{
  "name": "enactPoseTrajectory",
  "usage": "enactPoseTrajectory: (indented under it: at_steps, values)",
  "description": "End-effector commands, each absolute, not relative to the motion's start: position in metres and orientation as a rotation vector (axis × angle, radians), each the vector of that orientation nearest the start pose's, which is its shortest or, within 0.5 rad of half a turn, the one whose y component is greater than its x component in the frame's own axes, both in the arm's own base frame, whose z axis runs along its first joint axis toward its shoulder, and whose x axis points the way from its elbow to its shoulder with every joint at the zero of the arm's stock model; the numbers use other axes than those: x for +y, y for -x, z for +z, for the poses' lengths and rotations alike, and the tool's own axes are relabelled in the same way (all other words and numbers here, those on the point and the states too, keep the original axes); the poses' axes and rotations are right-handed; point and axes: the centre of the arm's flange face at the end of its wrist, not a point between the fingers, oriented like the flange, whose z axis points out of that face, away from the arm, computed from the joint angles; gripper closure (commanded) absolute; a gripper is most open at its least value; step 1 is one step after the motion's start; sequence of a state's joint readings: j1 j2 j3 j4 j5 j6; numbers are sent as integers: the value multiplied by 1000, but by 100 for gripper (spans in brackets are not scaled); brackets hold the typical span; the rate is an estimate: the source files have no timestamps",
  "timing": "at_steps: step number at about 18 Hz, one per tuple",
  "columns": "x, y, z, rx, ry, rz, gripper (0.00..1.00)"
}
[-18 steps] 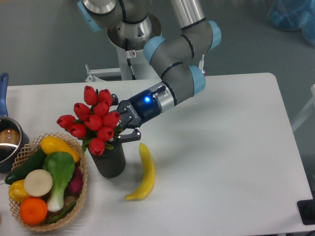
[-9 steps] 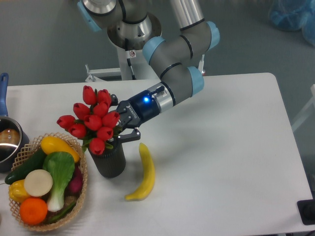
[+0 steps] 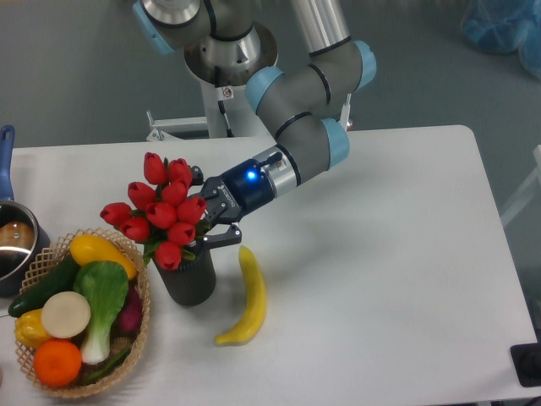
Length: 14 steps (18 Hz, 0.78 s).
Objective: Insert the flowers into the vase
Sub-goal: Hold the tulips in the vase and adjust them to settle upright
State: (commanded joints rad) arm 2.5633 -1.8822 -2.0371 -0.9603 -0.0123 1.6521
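The flowers [image 3: 161, 211], a bunch of red tulip buds with green leaves, stand with their stems in the mouth of the vase [image 3: 189, 277], a short dark grey cylinder left of centre. The bunch leans left, over the basket. My gripper [image 3: 210, 210] is right beside the buds, just above the vase's rim. Its fingers are spread wide, one behind the buds [image 3: 198, 176] and one in front [image 3: 222, 239]. The stems are hidden by the buds and the vase, so I cannot see any contact with them.
A yellow banana [image 3: 248, 296] lies just right of the vase. A wicker basket [image 3: 139, 326] of vegetables and fruit stands touching-close on its left. A metal pot with a blue handle [image 3: 10, 245] is at the left edge.
The bunch has sunk slightly into the vase and the gripper has dropped a little with it. The fingers stay spread.
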Motion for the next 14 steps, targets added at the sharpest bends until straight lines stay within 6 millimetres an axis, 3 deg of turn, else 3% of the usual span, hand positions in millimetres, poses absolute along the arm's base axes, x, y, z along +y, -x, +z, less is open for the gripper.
enactPoseTrajectory:
  at_steps: [7,10,14]
  values:
    - [473,299,273,392,1534,-513,42]
    - [473,299,273,393,1534,-512,29]
    - [472,300,273,393,1533,-507,27]
